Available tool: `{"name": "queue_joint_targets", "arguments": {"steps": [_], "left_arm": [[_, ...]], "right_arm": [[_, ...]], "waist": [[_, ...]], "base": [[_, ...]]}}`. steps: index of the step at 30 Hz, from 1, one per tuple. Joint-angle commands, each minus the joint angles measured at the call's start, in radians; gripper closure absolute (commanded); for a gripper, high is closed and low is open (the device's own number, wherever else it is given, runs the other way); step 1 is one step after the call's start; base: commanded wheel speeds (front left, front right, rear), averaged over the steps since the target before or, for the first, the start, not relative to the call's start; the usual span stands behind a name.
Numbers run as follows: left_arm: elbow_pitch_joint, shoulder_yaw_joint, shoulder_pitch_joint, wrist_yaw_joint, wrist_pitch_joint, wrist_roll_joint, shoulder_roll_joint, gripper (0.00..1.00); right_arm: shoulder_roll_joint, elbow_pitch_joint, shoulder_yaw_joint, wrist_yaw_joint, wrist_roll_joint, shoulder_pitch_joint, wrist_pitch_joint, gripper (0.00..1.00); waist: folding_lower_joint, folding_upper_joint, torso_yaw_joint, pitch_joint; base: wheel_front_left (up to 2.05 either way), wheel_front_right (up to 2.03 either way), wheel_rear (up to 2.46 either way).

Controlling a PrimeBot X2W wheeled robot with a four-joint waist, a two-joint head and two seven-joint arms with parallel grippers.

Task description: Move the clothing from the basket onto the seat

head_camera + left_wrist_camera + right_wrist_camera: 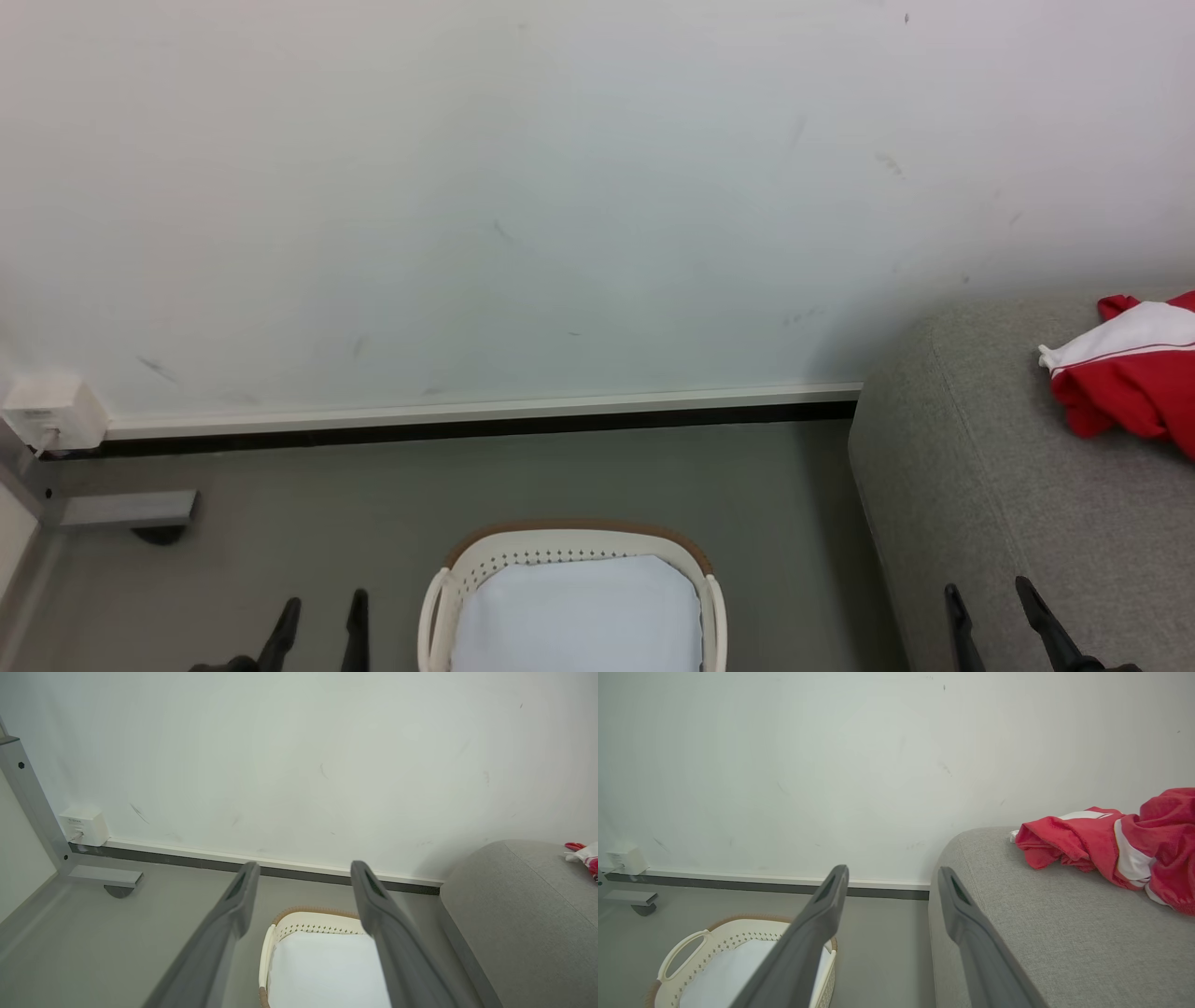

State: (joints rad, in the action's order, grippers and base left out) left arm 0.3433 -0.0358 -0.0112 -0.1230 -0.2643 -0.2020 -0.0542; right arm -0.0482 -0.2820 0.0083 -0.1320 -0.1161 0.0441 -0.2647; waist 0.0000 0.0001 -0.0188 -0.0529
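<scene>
The red and white clothing (pixel 1134 373) (pixel 1111 844) lies bunched on the grey seat (pixel 1008 485) (pixel 1041 924) at the right; a corner of it shows in the left wrist view (pixel 584 855). The cream basket (pixel 574 551) (pixel 317 919) (pixel 714 942) stands on the floor at bottom centre, showing only its white lining inside. My left gripper (pixel 319 611) (pixel 303 877) is open, left of the basket and holding nothing. My right gripper (pixel 990 602) (pixel 892 879) is open over the seat's front left corner, holding nothing.
A white wall with a dark skirting strip (pixel 467 429) runs behind the basket. A white socket box (pixel 51 411) and a grey metal frame foot (pixel 126 511) sit at the left. Grey floor (pixel 766 504) lies between basket and seat.
</scene>
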Motion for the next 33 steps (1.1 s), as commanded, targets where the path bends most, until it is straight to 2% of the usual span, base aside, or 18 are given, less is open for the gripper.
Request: {"name": "queue_joint_targets", "arguments": {"steps": [1,16,17,22,33], "left_arm": [[0.004,-0.005,-0.004,-0.003,0.000,0.010,-0.002,0.00],[0.025,-0.005,0.003,-0.007,0.000,0.005,0.002,0.00],[0.024,-0.006,0.002,-0.008,0.000,0.000,0.005,1.00],[0.060,-0.003,-0.011,-0.009,0.002,-0.005,0.015,1.00],[0.038,-0.017,0.012,-0.008,0.062,-0.214,0.013,1.00]], "right_arm": [[-0.004,0.002,-0.005,0.003,-0.005,-0.001,0.001,0.00],[-0.004,-0.001,-0.016,0.003,-0.006,-0.018,0.001,0.00],[0.000,-0.004,-0.014,0.000,-0.001,-0.010,0.000,1.00],[0.010,-0.038,-0.014,0.000,-0.005,0.008,0.002,1.00],[0.008,-0.028,-0.032,0.000,-0.227,-0.019,0.060,1.00]], "waist": [[0.0000,-0.0001,-0.001,0.000],[0.0000,-0.0001,-0.007,0.002],[0.0000,-0.0001,-0.007,0.003],[0.0000,-0.0001,-0.007,0.003],[0.0000,-0.0001,-0.004,0.008]], "base": [[0.00,0.00,0.00],[0.00,0.00,0.00],[0.00,0.00,0.00],[0.00,0.00,0.00],[0.00,0.00,0.00]]}}
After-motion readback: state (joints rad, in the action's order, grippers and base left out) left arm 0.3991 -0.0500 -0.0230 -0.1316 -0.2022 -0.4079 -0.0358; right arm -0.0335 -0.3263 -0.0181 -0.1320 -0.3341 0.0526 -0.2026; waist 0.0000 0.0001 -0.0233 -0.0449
